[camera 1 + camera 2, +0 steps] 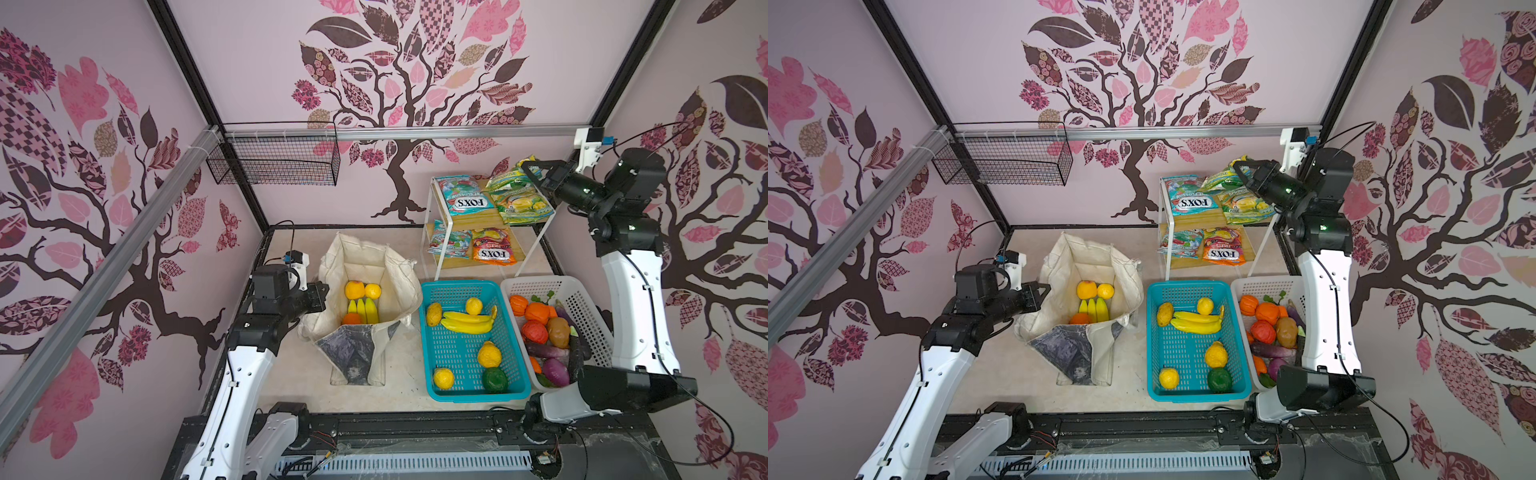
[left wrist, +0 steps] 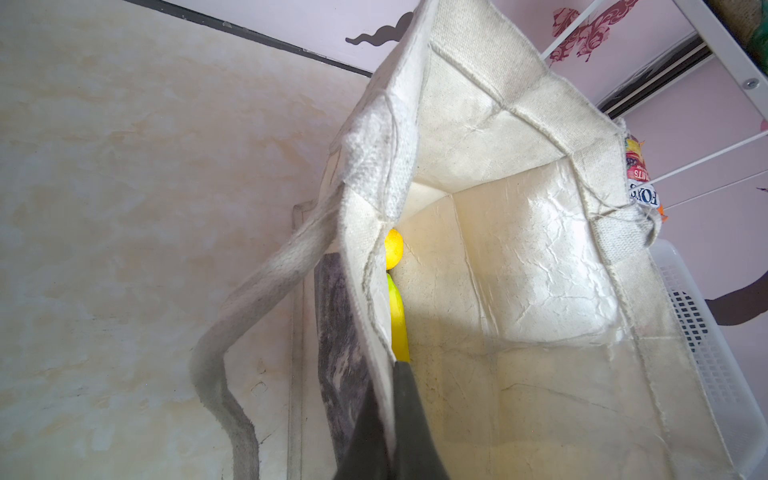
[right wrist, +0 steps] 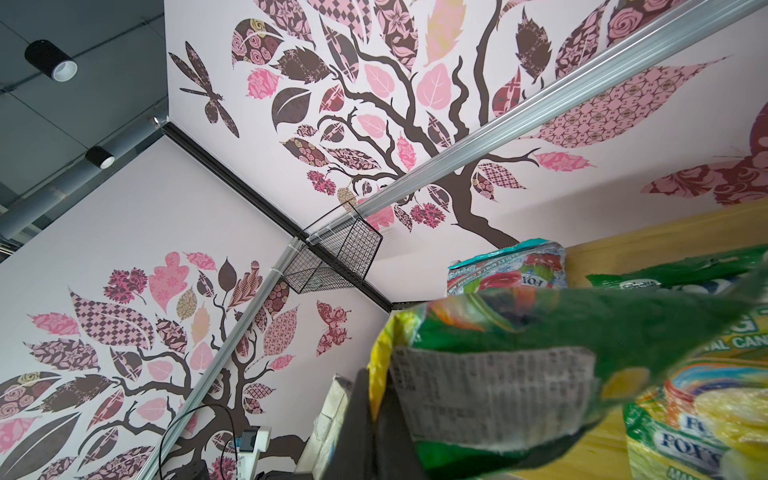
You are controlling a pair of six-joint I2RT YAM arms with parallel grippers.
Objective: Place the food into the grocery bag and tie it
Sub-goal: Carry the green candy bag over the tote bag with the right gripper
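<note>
The cream grocery bag (image 1: 399,266) (image 1: 1126,270) stands open on the table with bananas (image 1: 363,309) (image 1: 1094,309) and round orange and yellow fruit at its bottom. My left gripper (image 1: 322,295) (image 1: 1044,291) is shut on the bag's left rim; in the left wrist view the gripper (image 2: 392,374) pinches that cloth edge (image 2: 374,291) beside a banana (image 2: 398,324). Over the rack's top shelf, my right gripper (image 1: 530,170) (image 1: 1239,168) (image 3: 376,382) is shut on the edge of a green snack packet (image 1: 509,176) (image 3: 582,324), lifted off the shelf.
The white wire rack (image 1: 440,232) holds a teal packet (image 1: 463,195) and a green packet (image 1: 525,205) on top, two more packets below. A teal basket (image 1: 424,332) with fruit and a white basket (image 1: 582,299) with vegetables sit right of the bag. A black wire basket (image 1: 274,162) hangs on the back rail.
</note>
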